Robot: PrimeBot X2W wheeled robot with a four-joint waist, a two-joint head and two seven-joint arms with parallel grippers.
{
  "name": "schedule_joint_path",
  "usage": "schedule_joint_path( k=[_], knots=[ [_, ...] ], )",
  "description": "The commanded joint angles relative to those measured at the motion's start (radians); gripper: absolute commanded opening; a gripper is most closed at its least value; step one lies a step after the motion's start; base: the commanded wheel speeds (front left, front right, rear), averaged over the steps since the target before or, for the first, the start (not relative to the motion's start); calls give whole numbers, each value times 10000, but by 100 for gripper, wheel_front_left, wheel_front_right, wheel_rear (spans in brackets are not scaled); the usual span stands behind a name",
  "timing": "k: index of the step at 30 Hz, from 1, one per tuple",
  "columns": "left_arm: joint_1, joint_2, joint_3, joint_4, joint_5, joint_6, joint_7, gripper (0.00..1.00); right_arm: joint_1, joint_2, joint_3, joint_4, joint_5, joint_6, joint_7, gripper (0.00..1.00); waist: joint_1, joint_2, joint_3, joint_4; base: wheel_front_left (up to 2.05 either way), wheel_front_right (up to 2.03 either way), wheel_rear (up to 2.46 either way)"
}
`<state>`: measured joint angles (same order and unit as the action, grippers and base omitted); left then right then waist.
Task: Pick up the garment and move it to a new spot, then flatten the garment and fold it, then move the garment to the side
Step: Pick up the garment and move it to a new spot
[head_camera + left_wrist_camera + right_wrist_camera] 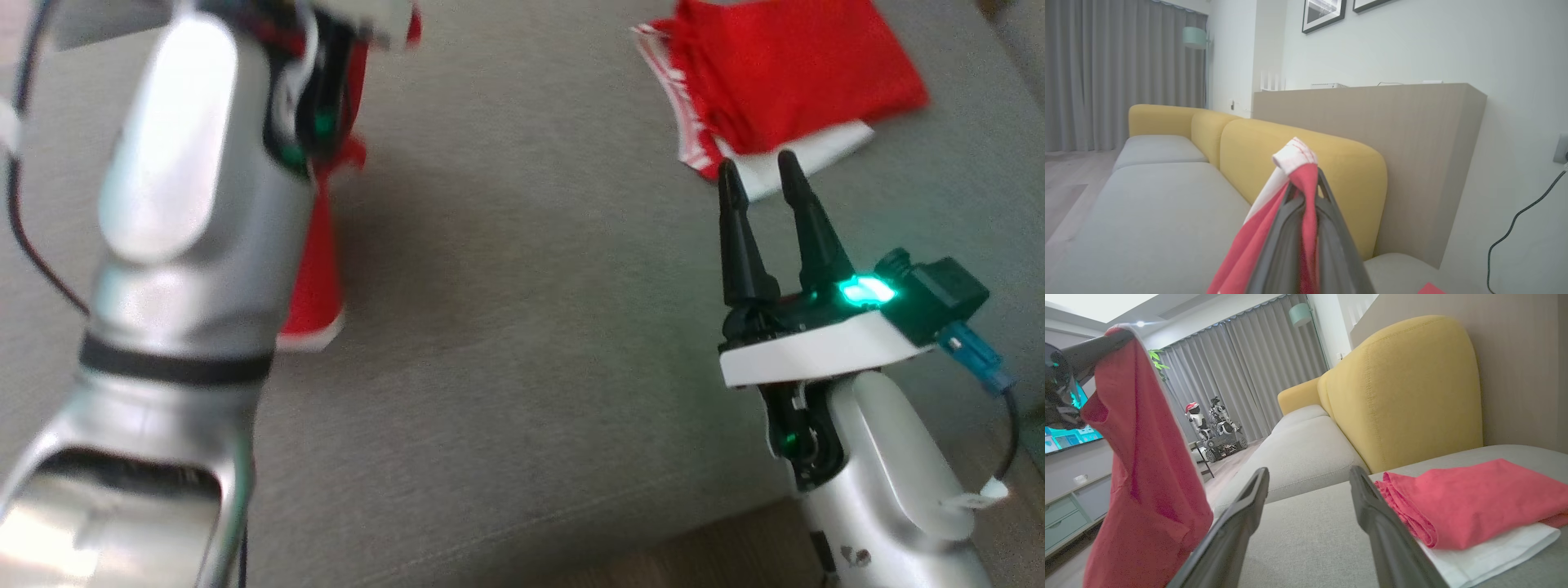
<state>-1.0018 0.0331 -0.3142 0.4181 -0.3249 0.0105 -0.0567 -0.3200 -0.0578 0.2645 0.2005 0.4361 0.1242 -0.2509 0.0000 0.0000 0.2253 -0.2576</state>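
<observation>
your left hand (1306, 179) is clenched on a pinch of the red garment (1143, 465), which dangles above the grey sofa seat (522, 343). your right hand (759, 171) is released, empty. that small pinch may slip, dropping the cloth bunched beside the folded pile (792, 73).

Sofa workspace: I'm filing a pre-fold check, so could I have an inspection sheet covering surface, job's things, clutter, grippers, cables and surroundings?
Surface: grey sofa seat, flat fabric.
Job's things: red garment hangs from the left gripper.
Clutter: folded red-and-white stack at the seat's far right.
Grippers: left gripper shut on red garment; right gripper open, holding nothing.
Cables: black cable down the wall.
Surroundings: yellow backrest, grey curtains, framed pictures.
</observation>
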Motion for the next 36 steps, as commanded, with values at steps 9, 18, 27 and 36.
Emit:
schedule_joint_path(
  k=[9,18,27,36],
  knots=[
    [-1580,180,-388,2463,-106,-117,-315,100,-481,75,497,-619,531,65,-107,100,0,0,802,-1338,0,0,0],
    [-1659,467,-353,3916,-238,-449,-1000,100,-437,75,298,-581,394,65,-108,100,0,0,796,-967,0,0,0],
    [-422,1146,306,3466,-904,-793,-1854,100,-19,76,-253,-322,-432,65,-108,100,0,0,-101,614,0,0,0],
    [4404,1279,1080,467,-1639,-900,-2044,100,1013,76,-950,-72,-1439,65,-107,100,0,0,-1106,2235,0,0,0]
  ],
)
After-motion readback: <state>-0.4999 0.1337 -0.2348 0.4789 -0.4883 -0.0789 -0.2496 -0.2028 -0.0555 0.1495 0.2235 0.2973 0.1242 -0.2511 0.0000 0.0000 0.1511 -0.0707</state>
